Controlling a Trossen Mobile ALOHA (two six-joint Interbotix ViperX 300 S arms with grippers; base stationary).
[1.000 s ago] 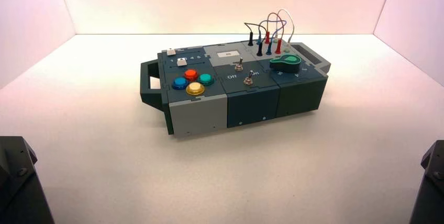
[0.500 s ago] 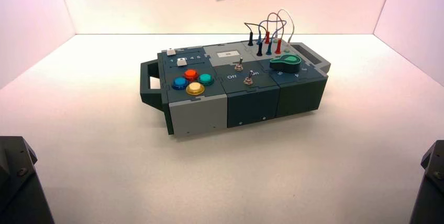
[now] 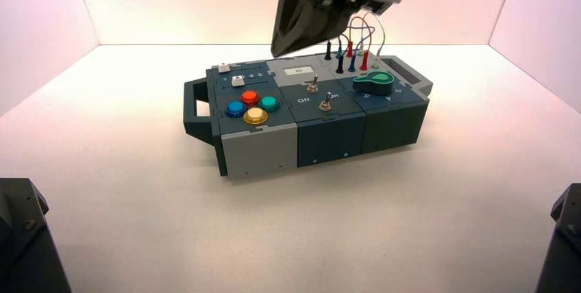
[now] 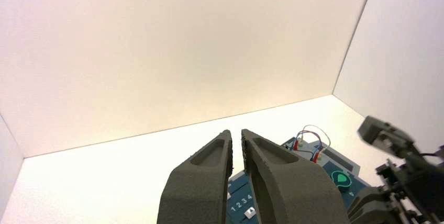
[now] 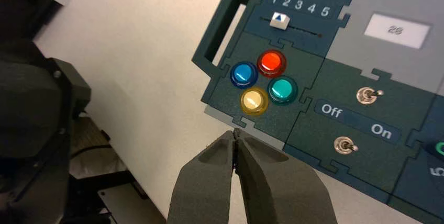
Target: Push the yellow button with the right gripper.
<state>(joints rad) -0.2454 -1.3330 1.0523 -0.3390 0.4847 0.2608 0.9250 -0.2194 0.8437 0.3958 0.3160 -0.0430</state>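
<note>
right wrist view shows the right gripper (image 5: 236, 136) with its two dark fingers pressed together into one blunt tip, holding nothing, hanging above the box (image 5: 335, 145) and not touching it. taking the yellow button (image 5: 254, 101) as the landmark: the tip sits just off the box edge nearest that button, on the side away from the orange-red button (image 5: 271, 63); the blue button (image 5: 243, 74) and the teal button (image 5: 282, 89) flank the yellow one, all four packed close in a diamond. from the high view the right gripper (image 3: 284, 45) hangs well above and behind the yellow button (image 3: 255, 116), which lies at the front of the cluster on the handle end of the box, far from the wires (image 3: 353, 36) at the other end. to do this step well, i'd say the closed tip should first slide over until it stands right above the yellow dome, then come straight down, so the narrow point lands on the yellow cap alone; the neighbours are near enough that a slanted approach could clip the blue or teal one. a short firm push and a clean lift should do, with the fingers kept together. left wrist view shows the left gripper (image 4: 236, 141) raised away from the box, fingers nearly shut with a thin gap between them, idle.
</note>
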